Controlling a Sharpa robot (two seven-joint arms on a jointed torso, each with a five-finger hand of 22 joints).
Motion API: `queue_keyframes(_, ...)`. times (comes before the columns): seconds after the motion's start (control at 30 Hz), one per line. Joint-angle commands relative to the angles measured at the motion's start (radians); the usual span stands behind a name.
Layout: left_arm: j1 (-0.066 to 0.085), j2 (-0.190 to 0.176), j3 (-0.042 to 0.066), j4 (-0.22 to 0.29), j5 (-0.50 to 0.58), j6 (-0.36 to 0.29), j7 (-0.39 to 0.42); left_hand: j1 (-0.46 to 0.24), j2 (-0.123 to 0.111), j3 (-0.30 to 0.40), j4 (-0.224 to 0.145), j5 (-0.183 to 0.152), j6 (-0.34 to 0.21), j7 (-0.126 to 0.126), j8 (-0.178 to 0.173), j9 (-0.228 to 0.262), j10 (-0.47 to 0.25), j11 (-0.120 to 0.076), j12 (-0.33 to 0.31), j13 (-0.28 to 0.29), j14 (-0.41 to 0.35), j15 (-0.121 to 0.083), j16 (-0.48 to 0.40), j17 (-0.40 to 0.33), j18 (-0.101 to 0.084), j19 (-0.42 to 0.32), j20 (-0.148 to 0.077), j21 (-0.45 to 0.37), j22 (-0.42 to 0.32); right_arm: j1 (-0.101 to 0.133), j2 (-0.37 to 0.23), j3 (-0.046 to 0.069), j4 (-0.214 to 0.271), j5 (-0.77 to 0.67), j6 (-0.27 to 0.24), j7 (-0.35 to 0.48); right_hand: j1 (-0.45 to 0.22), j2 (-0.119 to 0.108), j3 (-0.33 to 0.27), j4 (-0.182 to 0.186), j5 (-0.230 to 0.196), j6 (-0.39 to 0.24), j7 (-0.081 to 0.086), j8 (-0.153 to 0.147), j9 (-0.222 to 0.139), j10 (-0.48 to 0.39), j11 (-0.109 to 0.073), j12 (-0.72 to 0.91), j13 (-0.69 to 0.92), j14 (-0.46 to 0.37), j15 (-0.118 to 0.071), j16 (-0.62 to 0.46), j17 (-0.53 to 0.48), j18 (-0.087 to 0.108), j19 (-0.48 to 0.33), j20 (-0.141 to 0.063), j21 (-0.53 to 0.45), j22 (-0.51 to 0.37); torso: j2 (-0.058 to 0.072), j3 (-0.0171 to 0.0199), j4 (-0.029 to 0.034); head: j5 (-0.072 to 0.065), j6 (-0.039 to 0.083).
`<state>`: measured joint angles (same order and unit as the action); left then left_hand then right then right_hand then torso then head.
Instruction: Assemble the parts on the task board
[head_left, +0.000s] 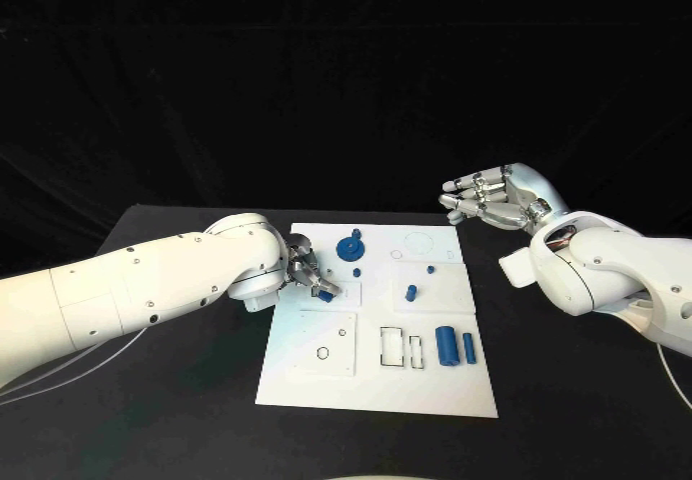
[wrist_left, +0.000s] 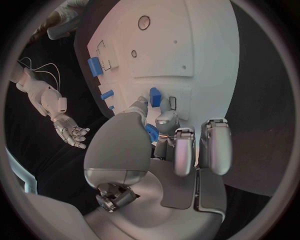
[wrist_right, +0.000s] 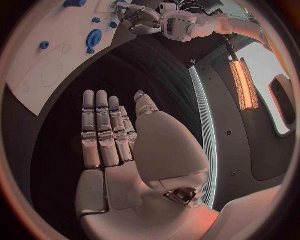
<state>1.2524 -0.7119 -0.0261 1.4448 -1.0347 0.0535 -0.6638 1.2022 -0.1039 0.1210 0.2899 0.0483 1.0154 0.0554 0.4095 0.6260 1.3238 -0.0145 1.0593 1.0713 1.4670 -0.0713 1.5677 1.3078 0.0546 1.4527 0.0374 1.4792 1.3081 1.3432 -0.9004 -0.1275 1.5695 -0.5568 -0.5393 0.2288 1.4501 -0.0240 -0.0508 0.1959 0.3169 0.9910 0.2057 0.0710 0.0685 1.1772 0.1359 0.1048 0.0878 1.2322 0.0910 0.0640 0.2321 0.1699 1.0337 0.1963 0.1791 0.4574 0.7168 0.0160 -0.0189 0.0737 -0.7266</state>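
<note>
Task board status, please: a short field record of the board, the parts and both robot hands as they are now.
board: white task board in the middle of the black table
left robot hand: over the board's left edge, pinching a small blue part
right robot hand: off the board, beyond its far right corner, fingers apart, holding nothing
loose parts: blue gear, two blue cylinders

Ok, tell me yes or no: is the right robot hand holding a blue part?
No: in the right wrist view the right robot hand lies flat with fingers extended, holding nothing, off the task board.
</note>
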Motion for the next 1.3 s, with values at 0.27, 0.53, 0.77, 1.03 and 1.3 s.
queue_keyframes(0.27, 0.0, -0.002, 0.001, 0.002, 0.052, 0.018, 0.005, 0.075, 0.001, 0.038, -0.003, 0.006, 0.006, -0.003, -0.011, -0.004, -0.01, -0.003, -0.017, -0.01, 0.104, -0.001, 0.003, 0.263, -0.014, 0.005, -0.002, 0.003, 0.094, -0.002, 0.002, 0.0, -0.002, -0.003, 0.013, 0.001, -0.008, 0.003, -0.002, -0.005, 0.0, -0.008, 0.0, -0.003, -0.001, -0.005, 0.002, -0.004, -0.001, -0.005, 0.0, -0.002, -0.002, 0.011, -0.008, 0.002, -0.008, -0.002, 0.0, 0.0002, -0.0003, 0.001, -0.001)
queue_keyframes(0.53, 0.0, -0.004, 0.001, 0.0, 0.084, 0.012, 0.005, 0.097, 0.008, 0.059, -0.001, 0.006, 0.007, -0.004, -0.012, -0.004, -0.012, -0.004, -0.021, -0.013, 0.104, -0.002, 0.003, 0.263, -0.013, 0.005, -0.002, 0.002, 0.094, -0.004, 0.002, 0.0, -0.004, -0.003, 0.013, 0.0, -0.006, 0.004, -0.002, -0.006, 0.002, -0.008, 0.0, -0.003, 0.0, -0.006, 0.002, -0.004, -0.002, -0.006, 0.0, -0.002, -0.003, 0.012, -0.008, 0.003, -0.008, -0.003, 0.001, 0.0007, -0.0008, 0.001, -0.002)
queue_keyframes(0.77, 0.0, -0.005, 0.001, -0.002, 0.133, 0.004, 0.007, 0.154, 0.02, 0.122, -0.005, 0.006, 0.006, -0.008, -0.015, -0.004, -0.014, -0.008, -0.027, -0.017, 0.104, -0.006, 0.003, 0.263, -0.013, 0.005, -0.004, 0.002, 0.094, -0.004, 0.002, 0.0, -0.006, -0.003, 0.012, 0.0, -0.006, 0.004, -0.002, -0.006, 0.002, -0.008, 0.0, -0.003, 0.0, -0.006, 0.002, -0.004, -0.002, -0.006, 0.0, -0.002, -0.003, 0.012, -0.008, 0.003, -0.008, -0.003, 0.001, 0.001, -0.0006, 0.001, -0.003)
queue_keyframes(1.03, 0.0, -0.008, 0.001, -0.003, 0.199, -0.024, 0.017, 0.248, 0.005, 0.274, -0.021, 0.009, -0.004, -0.013, -0.001, 0.014, -0.005, -0.013, -0.028, -0.017, 0.104, -0.01, 0.003, 0.263, -0.015, 0.008, -0.008, 0.005, 0.101, -0.006, 0.003, 0.0, -0.009, -0.002, 0.011, 0.002, -0.006, 0.005, -0.001, -0.007, 0.004, -0.008, 0.0, -0.003, 0.0, -0.006, 0.002, -0.004, -0.002, -0.006, 0.0, -0.002, -0.003, 0.012, -0.008, 0.003, -0.008, -0.004, 0.0, 0.0009, -0.0004, 0.001, -0.002)
queue_keyframes(1.3, 0.0, -0.009, 0.001, -0.003, 0.228, -0.058, 0.023, 0.258, -0.006, 0.338, -0.033, 0.007, -0.013, -0.012, 0.014, 0.031, 0.003, -0.013, -0.025, -0.015, 0.104, -0.009, 0.003, 0.263, -0.016, 0.01, -0.009, 0.007, 0.105, -0.006, 0.003, 0.0, -0.009, 0.0, 0.01, 0.003, -0.007, 0.005, -0.001, -0.006, 0.005, -0.008, 0.0, -0.003, 0.0, -0.006, 0.003, -0.004, -0.002, -0.006, 0.0, -0.002, -0.004, 0.012, -0.008, 0.003, -0.009, -0.004, 0.0, 0.0009, 0.0001, 0.002, 0.001)
